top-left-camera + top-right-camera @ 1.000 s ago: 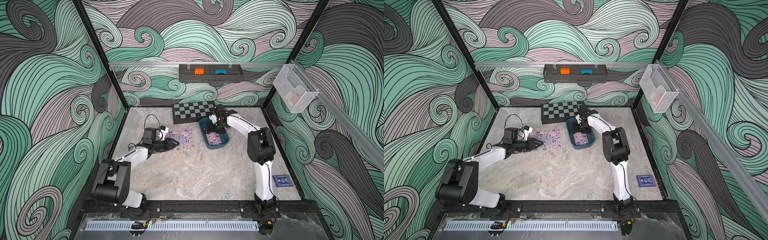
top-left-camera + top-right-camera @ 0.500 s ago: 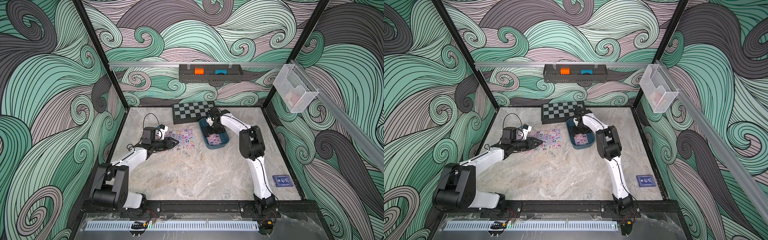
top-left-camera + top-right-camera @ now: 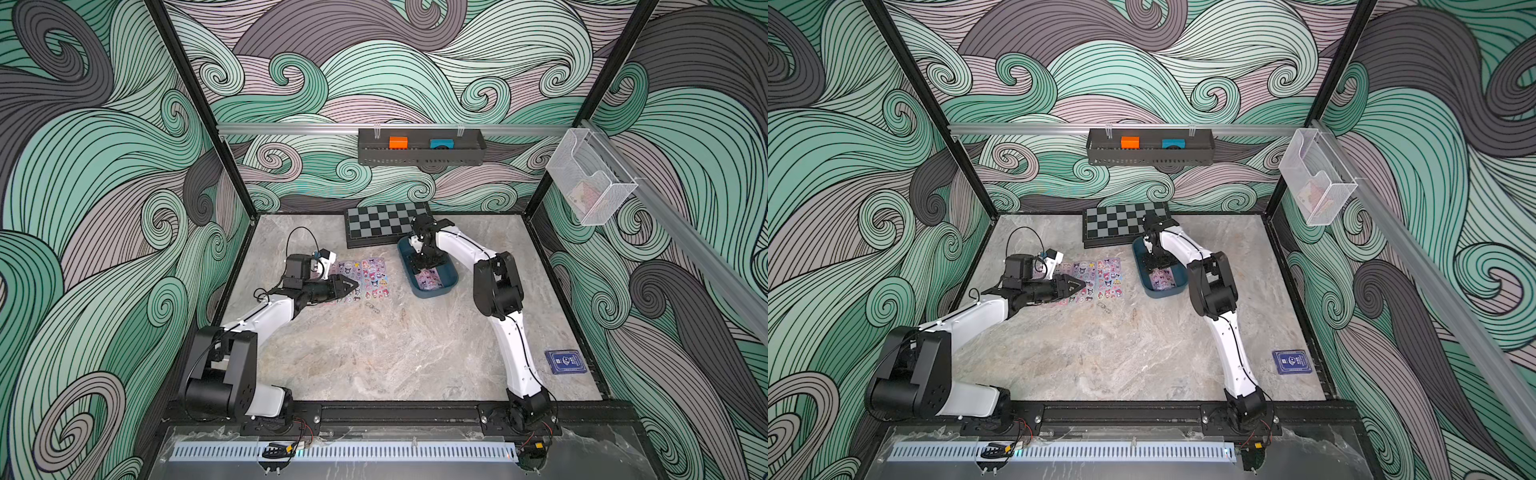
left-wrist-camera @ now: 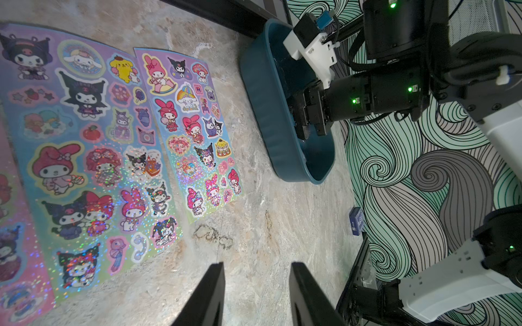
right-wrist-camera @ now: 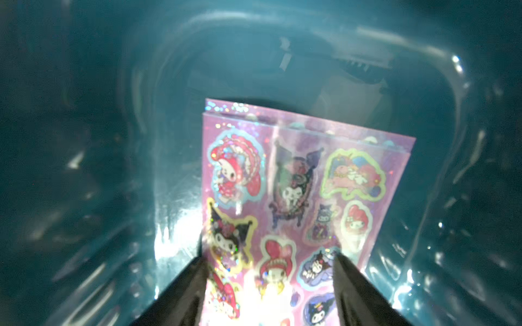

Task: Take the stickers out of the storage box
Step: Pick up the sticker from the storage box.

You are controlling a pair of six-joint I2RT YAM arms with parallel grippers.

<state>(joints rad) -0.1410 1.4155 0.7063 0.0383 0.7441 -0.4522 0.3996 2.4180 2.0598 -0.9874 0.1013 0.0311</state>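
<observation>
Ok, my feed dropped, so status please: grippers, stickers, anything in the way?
Left gripper open, empty, beside the laid-out stickers. Right gripper open, down in the storage box, straddling the sheets inside. Chessboard behind the box, not blocking.

You had three sticker sheets (image 4: 84, 141) lying flat on the bench, and at least two more sheets (image 5: 296, 197) stacked in the one teal tub (image 3: 434, 293). One chessboard (image 3: 374, 224) lay at the back edge, and one blue card box (image 3: 566, 362) by the right edge. One black wall tray (image 3: 419, 156) held two blocks (image 3: 398, 142). There was one clear bin (image 3: 590, 183). Two arms (image 3: 266, 318) stood at the front edge.
</observation>
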